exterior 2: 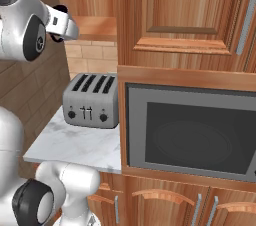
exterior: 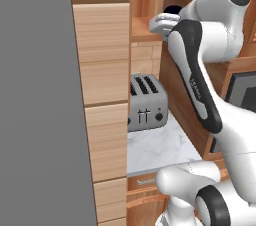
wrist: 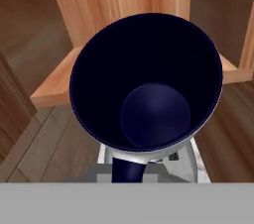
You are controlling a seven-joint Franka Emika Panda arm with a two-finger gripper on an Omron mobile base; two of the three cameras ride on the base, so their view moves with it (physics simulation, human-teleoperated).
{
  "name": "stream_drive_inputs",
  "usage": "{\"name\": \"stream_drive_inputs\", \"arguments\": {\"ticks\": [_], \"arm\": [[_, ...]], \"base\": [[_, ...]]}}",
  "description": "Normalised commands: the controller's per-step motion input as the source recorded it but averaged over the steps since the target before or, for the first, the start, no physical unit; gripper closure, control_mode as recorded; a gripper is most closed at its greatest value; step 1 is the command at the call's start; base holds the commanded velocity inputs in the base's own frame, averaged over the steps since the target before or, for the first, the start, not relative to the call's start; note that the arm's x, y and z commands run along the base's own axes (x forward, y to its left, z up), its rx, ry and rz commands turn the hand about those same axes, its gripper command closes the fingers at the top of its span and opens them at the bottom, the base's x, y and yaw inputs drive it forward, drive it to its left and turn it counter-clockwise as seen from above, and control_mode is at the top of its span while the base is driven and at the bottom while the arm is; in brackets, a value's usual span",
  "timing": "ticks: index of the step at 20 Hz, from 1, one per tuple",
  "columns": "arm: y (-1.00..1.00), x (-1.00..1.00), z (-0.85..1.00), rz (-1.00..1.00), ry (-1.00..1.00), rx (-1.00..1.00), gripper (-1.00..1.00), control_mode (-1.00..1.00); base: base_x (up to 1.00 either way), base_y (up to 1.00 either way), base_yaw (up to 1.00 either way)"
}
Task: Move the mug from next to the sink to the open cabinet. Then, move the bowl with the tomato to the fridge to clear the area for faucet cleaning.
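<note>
Hand view showed the gripper (wrist: 130, 168) clamped on the mug (wrist: 146, 82) by its handle; rigid, light, probably breakable.

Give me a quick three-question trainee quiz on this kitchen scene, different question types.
1. True or false: the pincer is shut on the mug.
2. Which appliance stands on the counter beneath the open cabinet? A) kettle B) toaster C) blender
3. Fill in: the mug's inside is dark ____.

Key: 1 true; 2 B, the toaster; 3 navy.
</note>
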Motion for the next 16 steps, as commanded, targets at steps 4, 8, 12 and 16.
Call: {"name": "stream_drive_inputs", "arguments": {"ticks": [4,8,12,16], "arm": [[-0.01,0.91,0.0,0.0,0.07,0.0,1.0,-1.0],[0.0,0.86,0.0,0.0,0.07,0.0,1.0,-1.0],[0.0,0.88,0.0,0.0,0.06,0.0,1.0,-1.0],[0.0,0.87,0.0,0.0,0.03,0.0,1.0,-1.0]], "base": [[0.0,0.0,0.0],[0.0,0.0,0.0],[0.0,0.0,0.0],[0.0,0.0,0.0]]}}
